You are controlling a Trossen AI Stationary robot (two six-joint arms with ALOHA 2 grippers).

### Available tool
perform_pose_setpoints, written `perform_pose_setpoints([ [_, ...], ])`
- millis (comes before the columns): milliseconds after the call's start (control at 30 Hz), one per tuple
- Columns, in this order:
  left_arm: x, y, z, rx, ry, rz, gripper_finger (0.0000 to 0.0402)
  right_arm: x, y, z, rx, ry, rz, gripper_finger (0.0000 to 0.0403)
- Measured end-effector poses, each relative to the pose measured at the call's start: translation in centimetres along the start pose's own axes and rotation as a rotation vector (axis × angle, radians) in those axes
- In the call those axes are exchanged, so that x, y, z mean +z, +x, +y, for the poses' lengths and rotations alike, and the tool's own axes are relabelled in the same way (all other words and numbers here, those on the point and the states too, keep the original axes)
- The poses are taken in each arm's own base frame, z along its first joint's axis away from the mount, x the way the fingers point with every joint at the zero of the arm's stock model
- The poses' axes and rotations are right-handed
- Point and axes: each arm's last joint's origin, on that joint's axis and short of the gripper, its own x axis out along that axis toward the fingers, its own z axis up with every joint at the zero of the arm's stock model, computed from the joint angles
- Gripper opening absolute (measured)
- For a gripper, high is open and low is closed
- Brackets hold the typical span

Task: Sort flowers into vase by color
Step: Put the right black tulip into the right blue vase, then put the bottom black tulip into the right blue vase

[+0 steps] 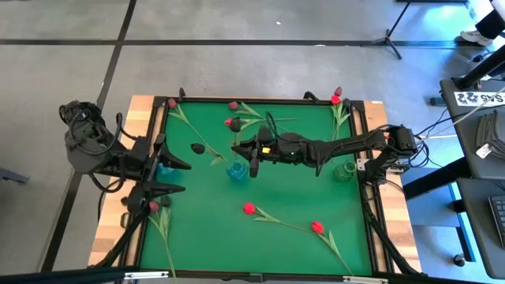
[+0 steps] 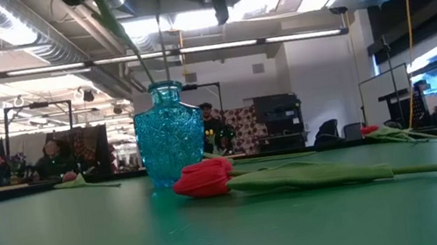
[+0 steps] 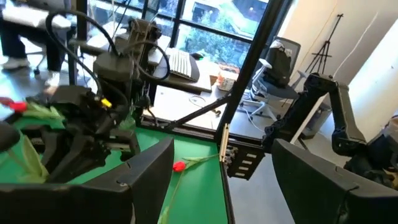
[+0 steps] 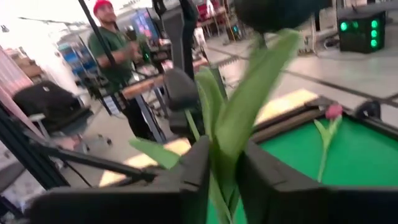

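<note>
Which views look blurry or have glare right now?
Right wrist view: the flower between the right gripper fingers is smeared and out of focus. Low view: ceiling lights glare; the red tulip looks sharp. High view: evenly lit.

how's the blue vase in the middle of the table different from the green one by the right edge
The blue vase stands near the table's middle; the green vase stands at the right edge. The right end effector holds a flower stem over the blue vase, and nothing reaches over the green one. Both stand upright and are patterned glass.
</note>
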Motion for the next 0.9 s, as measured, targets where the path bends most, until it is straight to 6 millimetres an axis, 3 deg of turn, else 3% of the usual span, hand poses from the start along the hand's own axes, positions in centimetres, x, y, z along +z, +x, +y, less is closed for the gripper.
perform_pose_setpoints([
  [233, -1.3, -1.0, 1.2, 0.014, -0.192, 0.167, 0.0265, 1.0, -0.2, 0.1, -0.070, -0.084, 0.198, 0.0216],
  [467, -4.3, -2.8, 3.4, 0.188, -0.487, 0.580, 0.0265, 3.6, -1.4, 0.8, -0.119, -0.145, 0.388, 0.0301],
  [633, -6.3, -3.0, 4.1, 0.360, -0.587, 0.746, 0.0265, 4.8, -2.6, 1.0, -0.177, -0.164, 0.511, 0.0326],
  [900, -10.5, -2.4, 4.3, 0.510, -0.627, 0.934, 0.0265, 7.6, -6.2, 1.1, -0.259, -0.168, 0.588, 0.0321],
])
